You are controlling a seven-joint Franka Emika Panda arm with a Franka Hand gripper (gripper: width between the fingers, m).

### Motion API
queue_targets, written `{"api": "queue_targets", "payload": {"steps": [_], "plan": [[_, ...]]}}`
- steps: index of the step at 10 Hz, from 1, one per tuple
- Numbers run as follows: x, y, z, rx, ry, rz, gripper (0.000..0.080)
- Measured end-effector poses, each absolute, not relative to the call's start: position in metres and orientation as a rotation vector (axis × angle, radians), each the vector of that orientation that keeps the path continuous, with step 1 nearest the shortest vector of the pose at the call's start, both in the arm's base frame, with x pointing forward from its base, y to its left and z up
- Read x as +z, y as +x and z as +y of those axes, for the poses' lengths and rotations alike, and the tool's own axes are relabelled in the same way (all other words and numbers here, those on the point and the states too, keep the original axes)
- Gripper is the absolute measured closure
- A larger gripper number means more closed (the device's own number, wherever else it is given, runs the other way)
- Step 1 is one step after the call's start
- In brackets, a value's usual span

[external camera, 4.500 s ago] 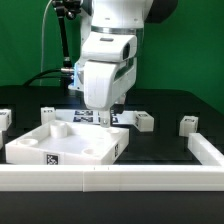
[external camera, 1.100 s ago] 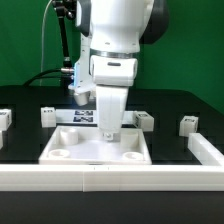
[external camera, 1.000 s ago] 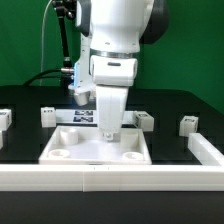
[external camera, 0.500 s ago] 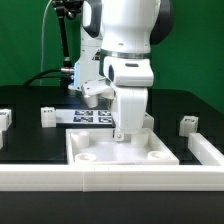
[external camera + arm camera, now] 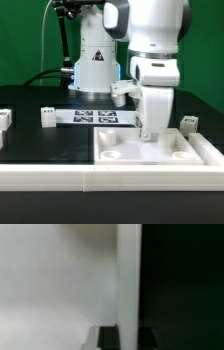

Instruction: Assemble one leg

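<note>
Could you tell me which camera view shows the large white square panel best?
The exterior view: the large white square plastic panel shows almost whole, corner holes included, beneath the hand. The wrist view gives only a blurred white surface with one straight edge, probably that panel.

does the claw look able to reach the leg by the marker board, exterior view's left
Likely yes: the leg stands alone, nothing over it, but the claw is down on the panel and must lift first.
</note>
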State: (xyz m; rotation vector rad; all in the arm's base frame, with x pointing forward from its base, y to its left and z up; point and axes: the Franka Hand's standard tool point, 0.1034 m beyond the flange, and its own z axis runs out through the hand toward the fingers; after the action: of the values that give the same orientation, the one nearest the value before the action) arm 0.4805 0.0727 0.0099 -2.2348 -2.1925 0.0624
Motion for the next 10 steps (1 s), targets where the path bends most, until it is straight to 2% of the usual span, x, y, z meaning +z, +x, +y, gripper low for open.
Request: {"api": "queue_targets", "payload": {"steps": [4, 5, 6, 7, 8, 9, 10], "plan": [[0.0093, 0.486, 0.0839, 0.055, -2.217, -2.211, 0.0741], [0.0092, 0.4858, 0.0838, 0.056, -2.217, -2.211, 0.0563], [0.0092, 0.4858, 0.0837, 0.056, -2.217, -2.211, 0.0563], [0.0091, 0.4857, 0.0836, 0.056, -2.217, -2.211, 0.0415], [0.0091, 0.4857, 0.0835, 0.057, -2.217, -2.21, 0.0232], [0.0091, 0.4857, 0.0835, 0.057, -2.217, -2.21, 0.0232], [0.009, 0.4856, 0.0834, 0.057, -2.217, -2.21, 0.0168]]}}
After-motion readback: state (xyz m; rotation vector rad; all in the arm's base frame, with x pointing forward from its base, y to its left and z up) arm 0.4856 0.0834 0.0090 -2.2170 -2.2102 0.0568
